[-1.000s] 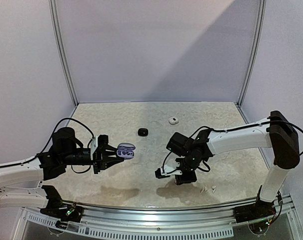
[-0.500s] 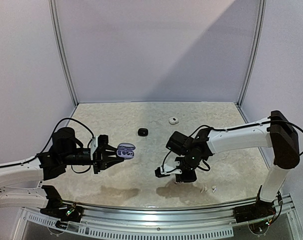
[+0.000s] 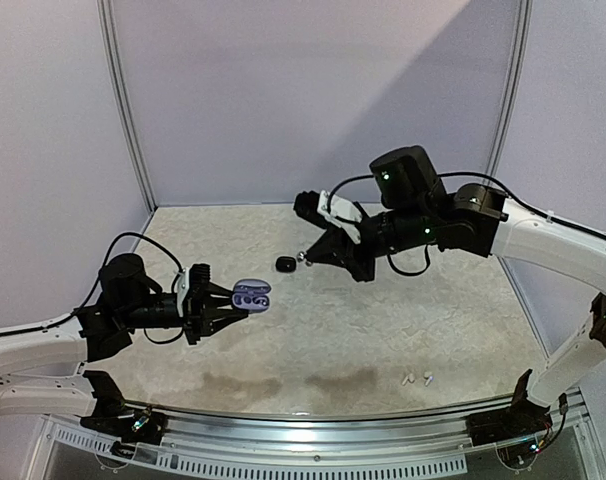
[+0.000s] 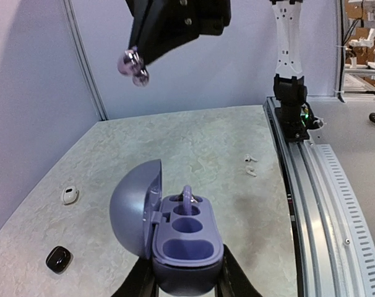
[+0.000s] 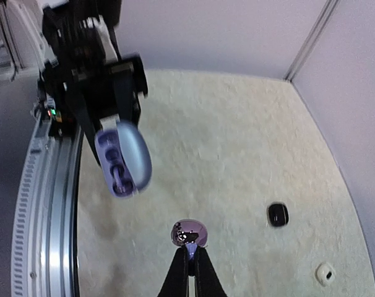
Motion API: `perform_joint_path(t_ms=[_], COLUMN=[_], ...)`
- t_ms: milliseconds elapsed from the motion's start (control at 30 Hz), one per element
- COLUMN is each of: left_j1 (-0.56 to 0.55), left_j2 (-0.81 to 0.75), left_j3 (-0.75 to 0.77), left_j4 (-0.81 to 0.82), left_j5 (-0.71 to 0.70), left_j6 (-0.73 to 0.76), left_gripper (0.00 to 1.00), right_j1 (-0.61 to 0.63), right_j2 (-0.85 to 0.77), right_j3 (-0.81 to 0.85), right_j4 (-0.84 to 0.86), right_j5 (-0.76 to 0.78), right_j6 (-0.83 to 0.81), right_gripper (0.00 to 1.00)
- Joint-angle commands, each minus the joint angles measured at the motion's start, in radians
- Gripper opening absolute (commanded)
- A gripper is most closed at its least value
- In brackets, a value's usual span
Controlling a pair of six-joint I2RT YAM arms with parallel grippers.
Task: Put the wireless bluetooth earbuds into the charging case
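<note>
My left gripper (image 3: 223,305) is shut on the base of a purple charging case (image 3: 251,296), held above the table with its lid (image 4: 133,207) swung open. One purple earbud (image 4: 187,196) stands in the case's far slot, and the other slots (image 4: 187,247) are bare. My right gripper (image 3: 309,257) hangs high over the table's middle, shut on a second glossy purple earbud (image 5: 189,232) by its tip. That earbud (image 4: 133,64) hangs above and beyond the case (image 5: 122,158), apart from it. Two white stemmed earbuds (image 3: 415,379) lie near the front right edge.
A small black case (image 3: 285,264) lies on the table below the right gripper, and a small white case (image 3: 347,240) lies further back. Frame posts (image 3: 123,110) and walls bound the back and sides. A metal rail (image 4: 311,185) runs along the near edge.
The right arm has risen from the table's front and swung back and left, its jaws now shut on the purple earbud. The left gripper with the case has barely moved.
</note>
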Motion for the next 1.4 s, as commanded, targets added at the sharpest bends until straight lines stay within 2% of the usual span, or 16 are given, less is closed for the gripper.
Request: perform_joint_path(t_ms=[0, 67, 367, 1200, 1367], left_j1=[-0.004, -0.004, -0.004, -0.004, -0.004], left_j2=[0.005, 0.006, 0.013, 0.013, 0.014], left_j3=[-0.012, -0.011, -0.005, -0.003, -0.004], left_j4=[0.088, 0.104, 0.105, 0.082, 0.083], left_j5=[0.044, 0.048, 0.058, 0.065, 0.064], left_j6=[-0.035, -0.042, -0.029, 0.009, 0.012], left_gripper=[0.00, 0.00, 0.00, 0.00, 0.00], right_j1=[0.054, 0.080, 0.173, 0.182, 0.192], right_j2=[0.016, 0.044, 0.206, 0.344, 0.374], right_j3=[0.026, 0.062, 0.248, 0.373, 0.405], right_j4=[0.202, 0.219, 0.021, -0.191, -0.193], right_j5=[-0.130, -0.137, -0.135, 0.007, 0.019], right_j6=[0.095, 0.081, -0.039, -0.183, -0.193], right_gripper=[0.00, 0.00, 0.00, 0.00, 0.06])
